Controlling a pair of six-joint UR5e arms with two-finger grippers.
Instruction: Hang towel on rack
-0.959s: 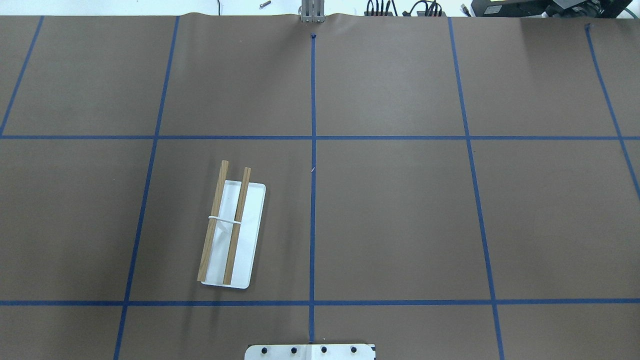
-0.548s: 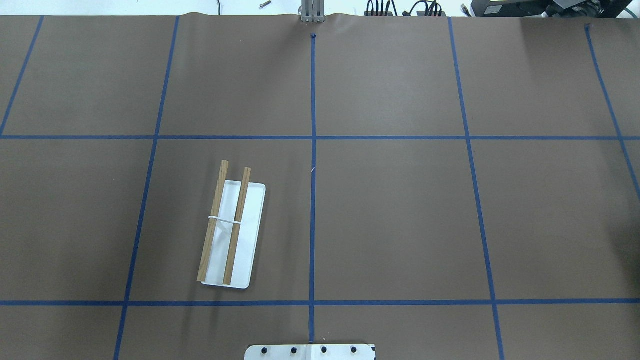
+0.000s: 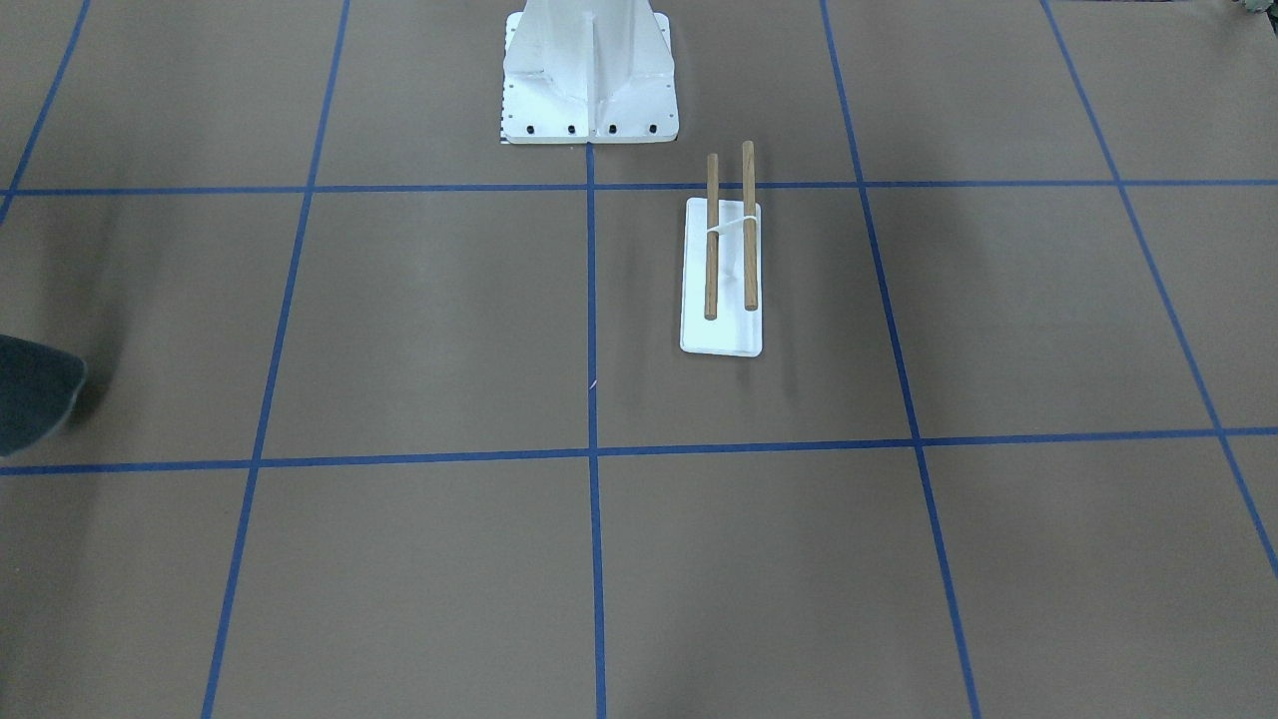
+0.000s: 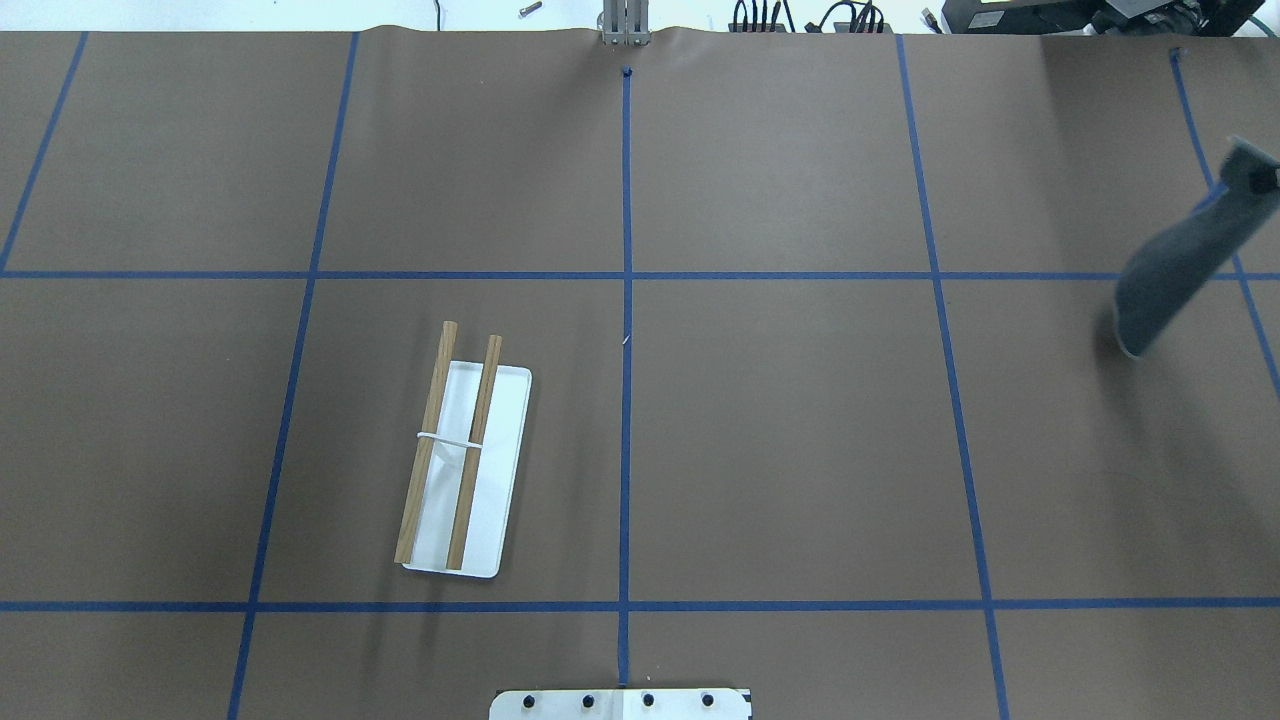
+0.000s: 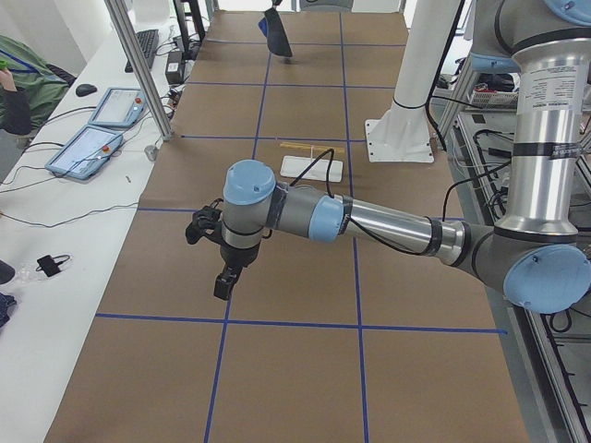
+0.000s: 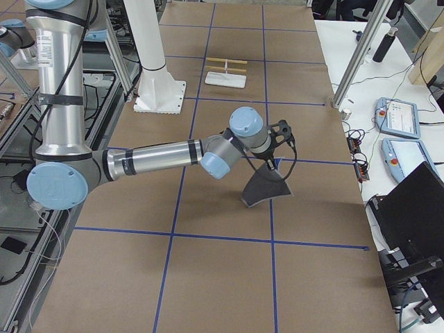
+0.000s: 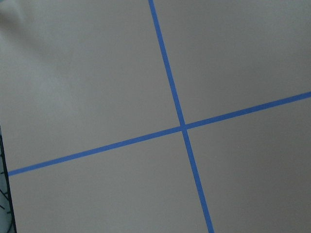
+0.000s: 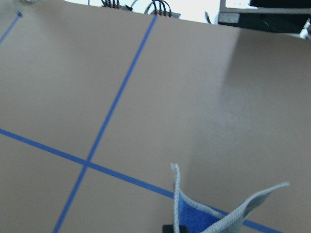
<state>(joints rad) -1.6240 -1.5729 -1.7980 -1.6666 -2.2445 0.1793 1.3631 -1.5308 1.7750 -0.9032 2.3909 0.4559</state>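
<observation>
The towel (image 4: 1180, 270) is dark grey with a blue inner face and a pale stitched edge. It hangs above the table at the far right, held by its top corner. It also shows in the right wrist view (image 8: 221, 218) and at the left edge of the front view (image 3: 30, 399). My right gripper (image 6: 272, 161) is shut on the towel's top. The rack (image 4: 455, 450) has two wooden dowels over a white base plate and stands left of centre, far from the towel. My left gripper (image 5: 224, 281) hovers over bare table; I cannot tell whether it is open or shut.
The large white bolted pedestal (image 3: 589, 80) stands at the robot's edge of the table, near the rack. Blue tape lines (image 4: 626, 300) grid the brown table cover. Tablets and cables (image 5: 92, 138) lie on the white bench along the far side.
The towel has come into the overhead view from the right edge, carried leftward over the table. The rack has not moved.
</observation>
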